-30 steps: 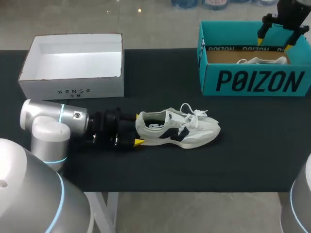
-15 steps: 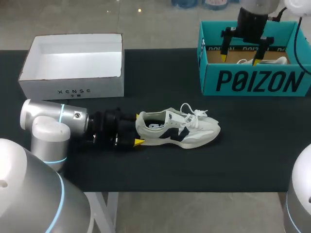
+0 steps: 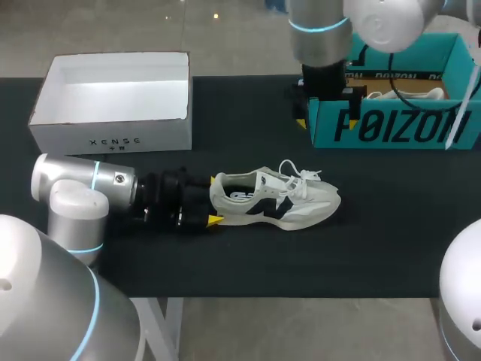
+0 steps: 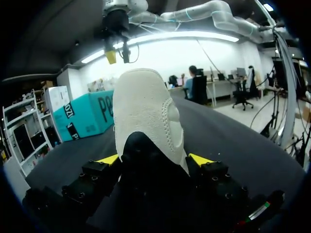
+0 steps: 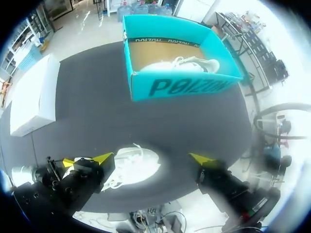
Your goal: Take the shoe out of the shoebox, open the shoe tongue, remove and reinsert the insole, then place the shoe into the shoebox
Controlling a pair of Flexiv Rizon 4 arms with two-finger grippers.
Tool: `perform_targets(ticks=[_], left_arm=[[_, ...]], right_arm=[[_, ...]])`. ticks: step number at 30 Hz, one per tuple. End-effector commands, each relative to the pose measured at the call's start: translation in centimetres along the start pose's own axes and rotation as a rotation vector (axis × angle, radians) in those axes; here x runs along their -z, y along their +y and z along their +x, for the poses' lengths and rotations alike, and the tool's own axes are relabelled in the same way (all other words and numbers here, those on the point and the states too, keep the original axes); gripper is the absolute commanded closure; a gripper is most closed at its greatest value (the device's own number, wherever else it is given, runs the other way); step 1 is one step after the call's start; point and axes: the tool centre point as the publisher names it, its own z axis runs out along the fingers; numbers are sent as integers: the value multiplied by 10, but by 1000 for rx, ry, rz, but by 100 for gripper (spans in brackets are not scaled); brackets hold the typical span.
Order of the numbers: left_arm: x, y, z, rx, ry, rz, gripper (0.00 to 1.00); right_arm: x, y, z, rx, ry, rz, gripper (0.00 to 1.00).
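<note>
Gripping the shoe (image 3: 274,201) by its heel, the left gripper (image 3: 213,200) holds it around the middle of the table, while the right gripper (image 5: 152,158) hangs wide open, empty, by the shoebox (image 3: 398,124). Light and soft-sided, the shoe probably handles best at heel and collar.

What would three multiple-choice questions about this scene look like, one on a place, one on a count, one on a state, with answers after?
1. The shoe gripped at its heel lies: A inside a box; B on the black table; C on the floor.
2. Boxes on the table: A one; B two; C four.
3. The jaws of the right gripper are: A open and empty; B shut on a lace; C shut on a box wall.
Answers: 1 B, its sole rests on the table. 2 B, a white box and a teal box. 3 A, its yellow tips stand far apart, touching nothing.
</note>
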Motion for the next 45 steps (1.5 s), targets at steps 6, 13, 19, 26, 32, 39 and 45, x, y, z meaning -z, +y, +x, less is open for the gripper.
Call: perform_targets(ticks=[6,13,19,26,32,39,45], left_arm=[[0,2,1,-2,-3,0,100],[0,2,1,-2,-3,0,100],[0,2,1,-2,-3,0,100],[0,2,1,-2,-3,0,100],[0,2,1,-2,-3,0,100],[0,2,1,-2,-3,0,100],[0,2,1,-2,-3,0,100]], right_arm=[[1,-29,21,-11,-297,-29,0],[-11,-47,32,-28,-324,-21,0],[-18,-61,40,-42,-297,-5,0],[-13,-82,50,-39,-237,14,0],[-10,-90,61,-15,-197,19,0],[-10,-100,78,27,-158,22,0],[-10,-108,93,66,-145,11,0]])
